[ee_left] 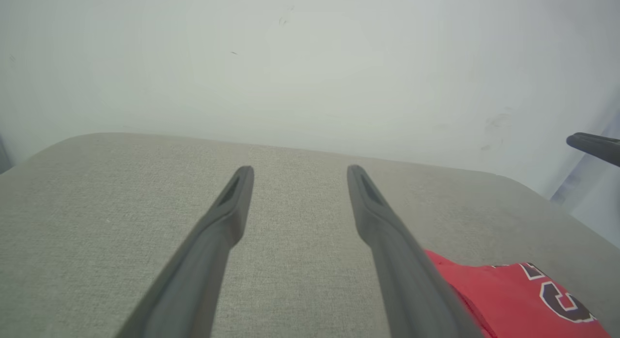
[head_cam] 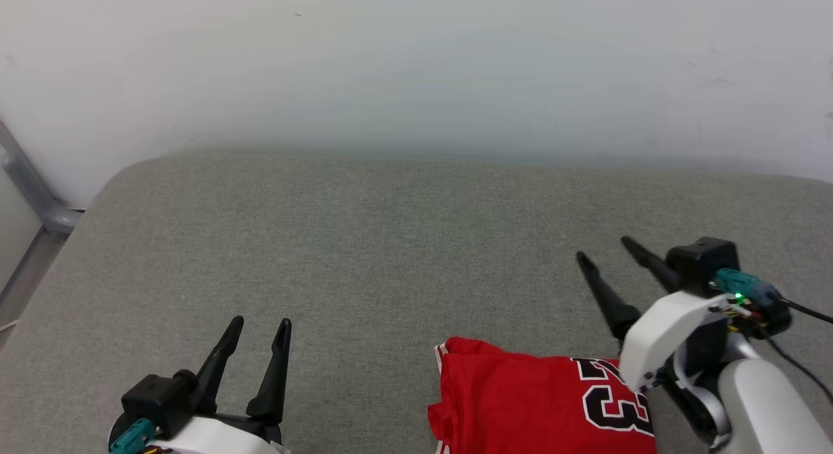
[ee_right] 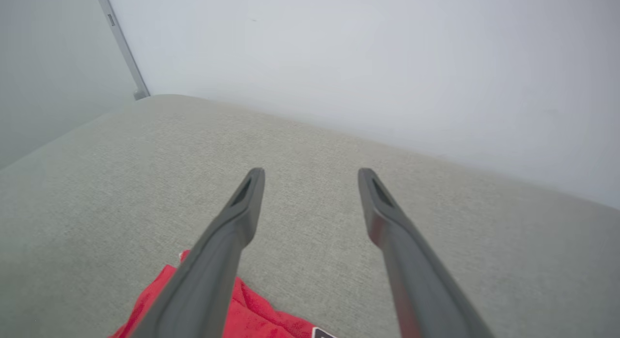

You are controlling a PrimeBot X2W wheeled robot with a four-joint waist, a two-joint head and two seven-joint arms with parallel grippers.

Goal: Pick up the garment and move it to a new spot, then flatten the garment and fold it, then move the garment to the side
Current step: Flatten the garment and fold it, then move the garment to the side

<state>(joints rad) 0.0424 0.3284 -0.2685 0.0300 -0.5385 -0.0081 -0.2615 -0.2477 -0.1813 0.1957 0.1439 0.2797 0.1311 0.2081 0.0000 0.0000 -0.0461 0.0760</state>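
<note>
Apparently near the end: the garment [head_cam: 520, 395], a red jersey with a black 23, lies as a compact folded block on the grey fabric table [head_cam: 364, 246]. The right gripper [head_cam: 604, 248] hovers just past the garment's far right edge, jaws spread and empty. The left gripper [head_cam: 260, 320] sits well to the garment's left, jaws also apart (holding nothing). Perhaps only the move aside is left.

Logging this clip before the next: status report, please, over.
Left gripper open, empty. Right gripper open, empty, fingers reaching past the garment. Garment ungripped, lying compact on the grey cushion. No obstruction seen.
</note>
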